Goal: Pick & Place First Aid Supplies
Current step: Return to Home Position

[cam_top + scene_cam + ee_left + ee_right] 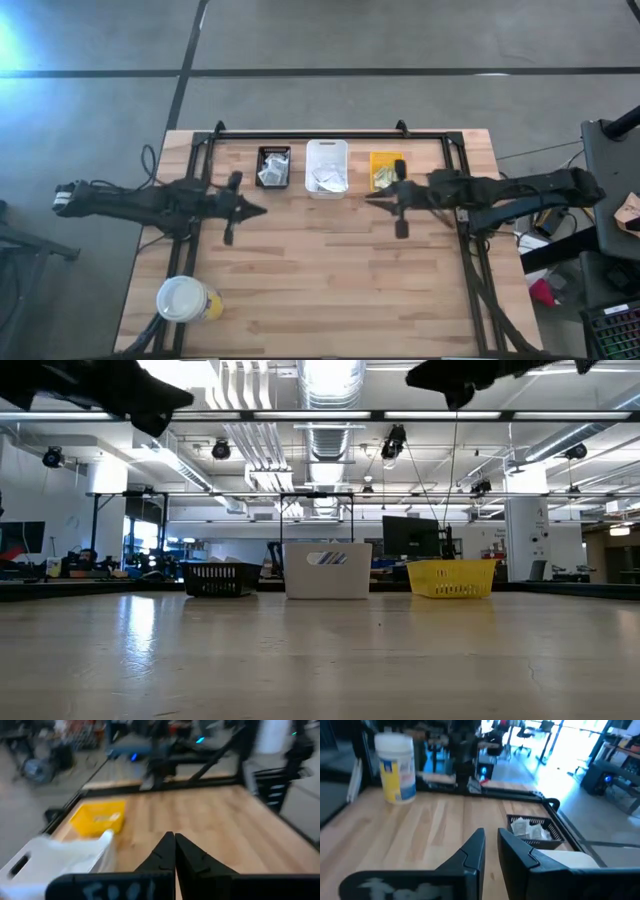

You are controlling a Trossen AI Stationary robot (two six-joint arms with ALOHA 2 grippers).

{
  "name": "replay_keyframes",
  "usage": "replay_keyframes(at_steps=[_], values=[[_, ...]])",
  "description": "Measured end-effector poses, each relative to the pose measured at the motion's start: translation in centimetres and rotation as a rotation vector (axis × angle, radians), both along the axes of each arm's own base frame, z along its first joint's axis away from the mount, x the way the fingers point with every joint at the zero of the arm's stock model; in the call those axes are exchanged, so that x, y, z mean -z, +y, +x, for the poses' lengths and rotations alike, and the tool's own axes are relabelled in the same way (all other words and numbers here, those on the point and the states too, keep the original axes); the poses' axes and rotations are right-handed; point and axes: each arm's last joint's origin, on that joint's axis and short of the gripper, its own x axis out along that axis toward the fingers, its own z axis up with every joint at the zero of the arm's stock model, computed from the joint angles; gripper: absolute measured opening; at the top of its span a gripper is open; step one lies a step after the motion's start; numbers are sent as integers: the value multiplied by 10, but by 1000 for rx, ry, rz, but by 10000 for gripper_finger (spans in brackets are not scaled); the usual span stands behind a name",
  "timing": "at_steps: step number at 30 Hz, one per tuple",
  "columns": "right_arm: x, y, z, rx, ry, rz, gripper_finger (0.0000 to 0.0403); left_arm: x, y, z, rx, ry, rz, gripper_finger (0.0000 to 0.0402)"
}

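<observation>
The first aid supplies lie as small paper packets in three bins along the table's far side: white packets (527, 827) in the black bin (273, 167), some in the white bin (327, 167), and pale yellow-green strips in the yellow bin (385, 170). My left gripper (174, 845) is shut and empty. It hovers level above the table, near the black bin's front. My right gripper (491, 845) hovers level in front of the yellow bin. A narrow gap shows between its fingers, with nothing in it.
A large white-lidded cup (185, 299) with a yellow and blue label stands near the table's front left corner. A black frame (330, 133) runs along the far edge and both sides. Bare wood lies between the two arms and toward the near edge.
</observation>
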Motion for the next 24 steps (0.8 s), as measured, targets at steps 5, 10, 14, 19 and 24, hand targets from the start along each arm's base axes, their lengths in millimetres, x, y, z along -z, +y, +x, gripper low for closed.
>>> replay_keyframes(at_steps=[5,10,14,19,24], values=[[19,-4,-30,5,-115,61,43,19,-14,-12,112,-113,25,1],[37,-4,-56,-1,-217,64,45,35,-18,-21,154,-159,18,0],[48,-5,-73,3,-294,82,43,42,-18,-25,155,-185,15,0],[60,-6,-90,9,-343,124,45,46,-18,-31,200,-310,26,0],[63,-6,-103,8,-408,127,43,60,-17,-36,202,-392,21,0]])
